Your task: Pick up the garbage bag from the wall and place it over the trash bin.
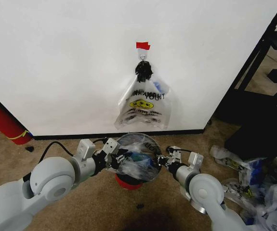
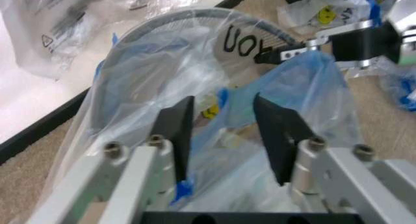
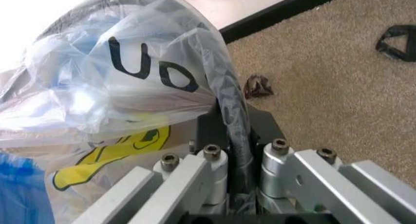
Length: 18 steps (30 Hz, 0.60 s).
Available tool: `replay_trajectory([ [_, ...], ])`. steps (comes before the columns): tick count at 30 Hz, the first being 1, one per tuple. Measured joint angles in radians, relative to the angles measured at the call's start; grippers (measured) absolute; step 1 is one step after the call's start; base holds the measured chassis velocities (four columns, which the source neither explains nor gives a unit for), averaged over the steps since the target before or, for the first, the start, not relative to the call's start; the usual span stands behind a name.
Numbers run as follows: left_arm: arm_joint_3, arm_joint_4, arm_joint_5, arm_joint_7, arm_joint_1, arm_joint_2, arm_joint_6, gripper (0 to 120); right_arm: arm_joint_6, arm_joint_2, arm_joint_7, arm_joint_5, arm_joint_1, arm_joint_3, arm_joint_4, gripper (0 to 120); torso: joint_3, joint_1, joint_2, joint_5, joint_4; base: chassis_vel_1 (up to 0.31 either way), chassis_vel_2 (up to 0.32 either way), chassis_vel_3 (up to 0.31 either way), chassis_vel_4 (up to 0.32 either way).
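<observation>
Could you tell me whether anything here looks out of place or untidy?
Yes. Crumpled plastic bags lie loose on the carpet to the robot's right. The garbage bag sits bunched over the trash bin rather than smooth, between the left tool and right tool.

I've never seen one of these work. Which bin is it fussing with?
Start at the white wall and drop below the hanging smiley bag. On the carpet between both hands stands the trash bin: small, round, dark-rimmed, red-based, with a garbage bag draped over it, unlike the long red cylinder.
</observation>
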Motion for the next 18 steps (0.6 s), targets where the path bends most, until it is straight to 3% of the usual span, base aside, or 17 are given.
replay_trajectory([
  [2, 0.01, 0.014, 0.012, 0.002, -0.002, -0.006, 0.0, 54, 0.0, 0.0, 0.0, 0.0, -0.001, 0.0, 0.001, 1, 0.0, 0.0, 0.0, 0.0, 0.0, 0.0, 0.0, 0.0, 0.0],
  [5, 0.026, 0.028, 0.015, -0.002, -0.013, -0.017, -0.006, 59, 0.0, 0.0, 0.0, 0.0, -0.002, 0.0, 0.003, 1, 0.0, 0.0, 0.0, 0.0, 0.0, 0.0, 0.0, 0.0, 0.0],
  [18, 0.039, 0.03, 0.014, -0.002, -0.011, -0.014, -0.012, 13, 0.003, -0.001, 0.002, 0.001, -0.002, 0.003, 0.005, 1, 0.0, 0.0, 0.0, 0.0, 0.0, 0.0, 0.0, 0.0, 0.0],
])
